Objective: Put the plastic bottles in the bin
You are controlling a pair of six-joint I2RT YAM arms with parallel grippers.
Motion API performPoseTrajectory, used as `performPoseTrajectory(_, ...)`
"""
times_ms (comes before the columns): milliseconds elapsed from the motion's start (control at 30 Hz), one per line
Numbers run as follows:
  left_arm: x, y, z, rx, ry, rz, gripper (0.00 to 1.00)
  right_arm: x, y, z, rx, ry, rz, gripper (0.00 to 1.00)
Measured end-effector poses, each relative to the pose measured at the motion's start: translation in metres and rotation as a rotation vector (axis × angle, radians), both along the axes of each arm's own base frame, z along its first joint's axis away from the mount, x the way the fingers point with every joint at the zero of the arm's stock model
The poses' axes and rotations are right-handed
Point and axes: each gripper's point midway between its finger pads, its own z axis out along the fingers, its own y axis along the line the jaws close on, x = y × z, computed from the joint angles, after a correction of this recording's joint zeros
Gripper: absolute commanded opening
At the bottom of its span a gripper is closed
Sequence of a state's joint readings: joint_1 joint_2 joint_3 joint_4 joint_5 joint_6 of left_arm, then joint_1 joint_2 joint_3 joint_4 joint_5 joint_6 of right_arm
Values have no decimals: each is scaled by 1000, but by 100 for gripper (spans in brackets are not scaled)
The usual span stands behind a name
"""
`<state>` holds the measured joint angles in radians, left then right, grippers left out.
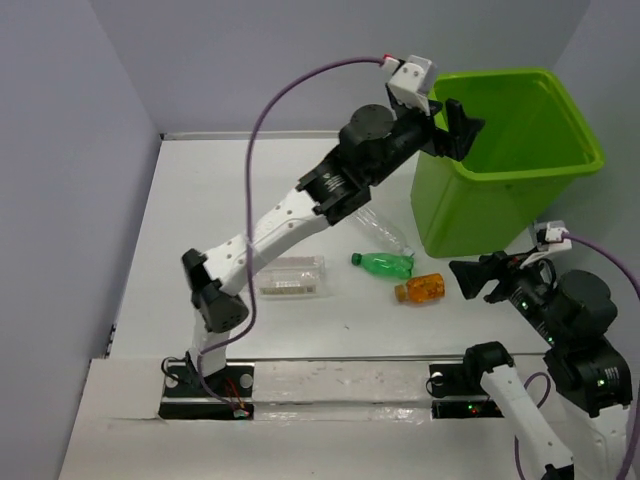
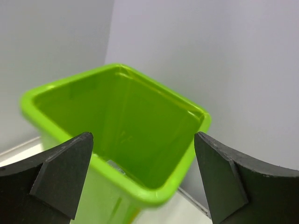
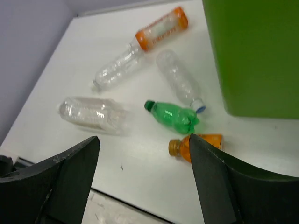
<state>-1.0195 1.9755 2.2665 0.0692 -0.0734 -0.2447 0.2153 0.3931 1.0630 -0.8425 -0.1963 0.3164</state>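
Note:
The lime-green bin (image 1: 470, 215) stands at the far right. My left gripper (image 1: 462, 128) hangs open and empty over its left rim; in the left wrist view the gripper (image 2: 144, 135) frames the bin (image 2: 154, 192). On the table lie a green bottle (image 1: 385, 264), a small orange bottle (image 1: 420, 289), a clear blue-capped bottle (image 1: 380, 230) and a crushed clear bottle (image 1: 292, 276). My right gripper (image 1: 475, 277) is open and empty just right of the orange bottle (image 3: 208, 140). The right wrist view also shows the green bottle (image 3: 173, 115), another clear bottle (image 3: 117, 70) and an orange-labelled bottle (image 3: 161, 28).
The left arm stretches diagonally over the table and hides the orange-labelled bottle in the top view. Grey walls close in the left, back and right sides. The bin wall (image 3: 252, 56) stands right beside the bottles. The table's near edge has a dark rail (image 1: 340, 385).

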Motion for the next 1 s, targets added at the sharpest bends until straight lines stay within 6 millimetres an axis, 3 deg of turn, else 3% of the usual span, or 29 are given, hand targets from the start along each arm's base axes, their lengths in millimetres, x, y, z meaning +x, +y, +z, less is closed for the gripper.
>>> performPoseTrajectory(67, -19, 39, 25, -17, -25, 27, 99, -2, 4, -29, 0, 73, 19, 81)
performPoseTrajectory(167, -57, 117, 53, -62, -49, 70, 99, -2, 12, -79, 6, 225, 54, 82)
performPoseTrajectory(267, -76, 155, 46, -85, -41, 92, 99, -2, 16, -111, 25, 344, 46, 87)
performPoseTrajectory(333, -85, 176, 13, -55, 6, 107, 99, 0, 12, -112, 55, 352, -1, 91)
performPoseTrajectory(400, -87, 179, -32, 6, 59, 111, 99, 1, 8, -108, 94, 333, -43, 94)
performPoseTrajectory(467, -85, 176, -109, 146, 148, 116, 99, 7, 8, -107, 146, 310, -72, 97)
performPoseTrajectory(533, -85, 173, -169, 265, 214, 109, 99, 15, 9, -125, 184, 353, -105, 98)
performPoseTrajectory(600, -90, 171, -239, 413, 294, 95, 99, 25, 8, -157, 216, 427, -165, 99)
performPoseTrajectory(667, -105, 181, -308, 576, 374, 78, 99, 29, 0, -193, 227, 516, -257, 100)
performPoseTrajectory(767, -121, 189, -336, 635, 394, 55, 99, 31, -13, -221, 240, 580, -380, 100)
performPoseTrajectory(900, -125, 182, -320, 569, 354, 36, 99, 47, -20, -226, 268, 584, -470, 100)
performPoseTrajectory(1000, -126, 176, -312, 531, 334, 28, 99, 54, -19, -242, 279, 625, -500, 100)
